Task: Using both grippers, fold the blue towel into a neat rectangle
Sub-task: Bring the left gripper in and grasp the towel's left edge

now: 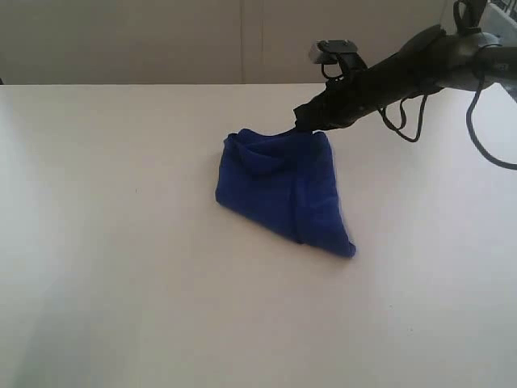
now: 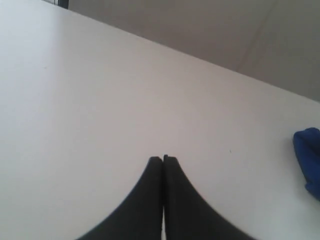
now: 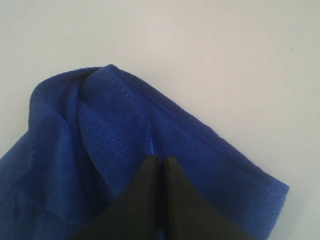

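I see a wide white bench [image 1: 121, 283] filling most of the exterior view, with a pale wall [image 1: 161, 40] behind it. The towel [image 1: 283, 186] lies near the middle of the bench, a little toward the right side. It is bunched into a rough triangle rather than spread flat. One point trails toward the near edge and the top is drawn up into a small peak. Loose folds overlap across the upper part, and a crease runs down through the middle.

The right arm [image 1: 404, 69] reaches in from the upper right corner, slanting down toward the towel. Black cables [image 1: 485, 137] hang beside it. Its tip meets the towel right at the raised peak.

From the right wrist I see the right claw [image 3: 159, 160] with its fingers pressed together on the cloth, clamped on a fold near the hemmed edge of the towel [image 3: 125, 130].

The left arm is outside the exterior view. From its wrist, the left claw [image 2: 163, 159] has its two fingers together with nothing between them. It sits over bare bench, well apart from the towel [image 2: 309, 160], which shows only as a blue scrap at the frame's edge.
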Available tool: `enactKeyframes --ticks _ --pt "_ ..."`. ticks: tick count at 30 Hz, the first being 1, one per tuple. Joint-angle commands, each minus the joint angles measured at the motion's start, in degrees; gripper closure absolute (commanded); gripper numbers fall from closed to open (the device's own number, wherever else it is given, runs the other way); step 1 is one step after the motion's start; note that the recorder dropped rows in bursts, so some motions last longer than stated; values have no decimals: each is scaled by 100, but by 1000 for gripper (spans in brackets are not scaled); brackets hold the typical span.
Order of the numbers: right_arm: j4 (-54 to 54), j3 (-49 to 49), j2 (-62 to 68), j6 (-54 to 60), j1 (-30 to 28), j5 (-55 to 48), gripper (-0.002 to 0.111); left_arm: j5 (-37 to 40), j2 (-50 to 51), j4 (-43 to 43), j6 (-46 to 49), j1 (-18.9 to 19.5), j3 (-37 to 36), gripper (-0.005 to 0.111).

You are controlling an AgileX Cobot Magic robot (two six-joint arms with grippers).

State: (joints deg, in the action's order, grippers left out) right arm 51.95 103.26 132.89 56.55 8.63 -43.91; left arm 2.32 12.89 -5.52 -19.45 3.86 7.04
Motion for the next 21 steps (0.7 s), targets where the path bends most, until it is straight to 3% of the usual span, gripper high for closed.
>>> enactKeyframes --ticks 1,2,4,7,11,14,18,21 --pt "-20 -5 -1 -42 -30 28 108 -334 1083 18 36 -383 250 107" --pt "-20 -5 -1 -42 -30 28 108 -514 1699 151 145 -722 480 107" --pt "-20 -5 -1 -42 -30 2 108 -469 2294 300 168 -1008 778 107" --pt "-20 -5 -1 -42 -30 -98 108 202 3663 589 472 -1448 1853 107" --pt "-60 -5 -1 -42 -30 -152 108 945 4872 589 795 -1681 2958 107" --pt "-273 -5 -1 -42 -30 -173 108 1287 6361 552 922 -2056 4153 107" --pt "-473 -5 32 -42 -30 -146 108 1090 8089 -77 922 -2523 5457 107" --pt "-503 -5 97 -42 -30 33 108 1009 8849 -468 922 -2735 6106 107"
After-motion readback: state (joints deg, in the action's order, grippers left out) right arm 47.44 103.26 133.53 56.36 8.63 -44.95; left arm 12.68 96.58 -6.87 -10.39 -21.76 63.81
